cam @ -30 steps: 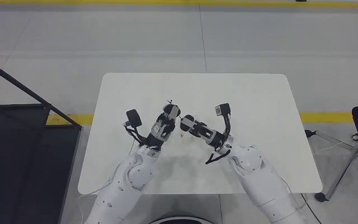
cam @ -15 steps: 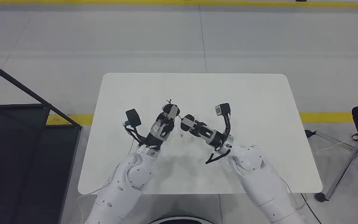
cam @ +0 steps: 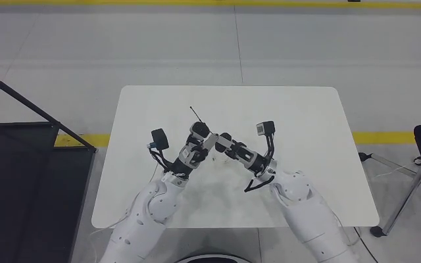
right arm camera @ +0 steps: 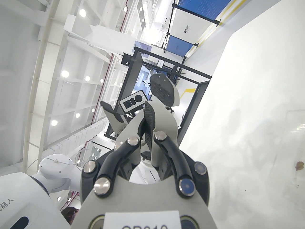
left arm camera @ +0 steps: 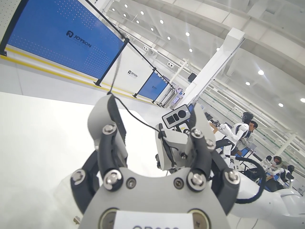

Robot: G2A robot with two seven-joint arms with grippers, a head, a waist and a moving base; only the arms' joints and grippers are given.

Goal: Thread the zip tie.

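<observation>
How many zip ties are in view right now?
1. The zip tie, pinched in the shut right gripper, runs past the open left gripper above the table. I see no others.

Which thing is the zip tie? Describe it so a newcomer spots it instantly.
On the white table, near its middle, the left gripper and right gripper meet at their tips. The zip tie is the strand poking out past them toward the far edge: the only thin black line against the white top.
</observation>
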